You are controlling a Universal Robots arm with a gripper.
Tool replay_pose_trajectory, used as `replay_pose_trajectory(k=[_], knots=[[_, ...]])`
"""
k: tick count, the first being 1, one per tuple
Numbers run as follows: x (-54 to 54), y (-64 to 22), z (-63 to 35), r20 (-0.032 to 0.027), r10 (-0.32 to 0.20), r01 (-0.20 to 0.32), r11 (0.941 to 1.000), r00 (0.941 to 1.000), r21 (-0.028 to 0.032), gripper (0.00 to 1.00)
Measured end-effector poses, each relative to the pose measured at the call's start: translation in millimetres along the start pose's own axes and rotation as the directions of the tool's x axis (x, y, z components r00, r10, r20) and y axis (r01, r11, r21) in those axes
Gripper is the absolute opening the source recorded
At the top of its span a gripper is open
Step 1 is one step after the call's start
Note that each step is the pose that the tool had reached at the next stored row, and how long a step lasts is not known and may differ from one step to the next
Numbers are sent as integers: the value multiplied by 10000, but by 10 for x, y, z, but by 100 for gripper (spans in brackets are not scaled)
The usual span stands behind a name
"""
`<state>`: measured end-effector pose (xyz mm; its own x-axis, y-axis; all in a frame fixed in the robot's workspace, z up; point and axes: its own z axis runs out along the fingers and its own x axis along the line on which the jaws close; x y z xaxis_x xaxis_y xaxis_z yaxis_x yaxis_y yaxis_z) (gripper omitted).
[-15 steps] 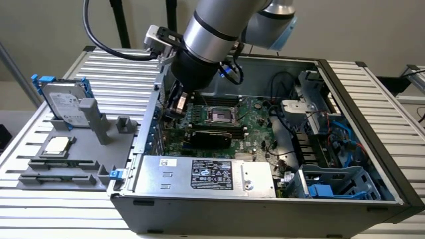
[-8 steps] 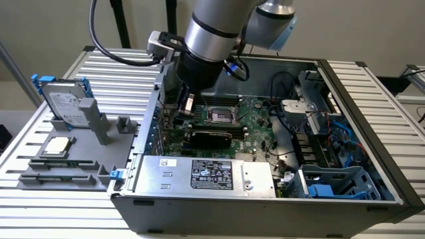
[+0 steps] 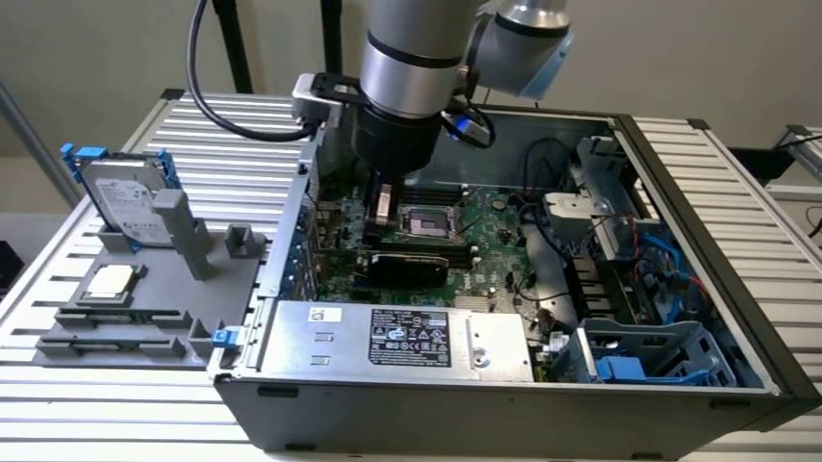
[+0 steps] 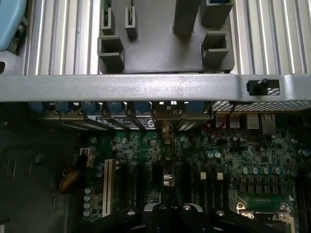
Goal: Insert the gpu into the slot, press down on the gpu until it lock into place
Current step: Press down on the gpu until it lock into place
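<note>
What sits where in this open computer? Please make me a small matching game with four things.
Things:
1. gpu
2. hard drive
3. silver box with white label
4. blue cage

Places:
A. on the grey tray, outside the case
B. inside the case, near corner at the exterior view's right
C. on the green board, beside the square silver socket
D. inside the case, along its near wall, toward the exterior view's left

Pairs: 1-C, 2-A, 3-D, 4-B
</note>
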<state>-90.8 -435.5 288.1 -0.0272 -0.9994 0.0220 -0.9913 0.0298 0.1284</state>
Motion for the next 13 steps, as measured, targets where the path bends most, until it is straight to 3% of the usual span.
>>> replay_pose_trajectory(k=[4,5,7,13], knots=[[0,-20,-3,22,10,-12,9975,10000,707,11],[0,-20,-8,26,11,-13,9970,10000,773,11],[2,-22,-10,69,8,-13,9970,10000,767,11],[2,-21,-11,73,47,-52,9971,10000,765,11]])
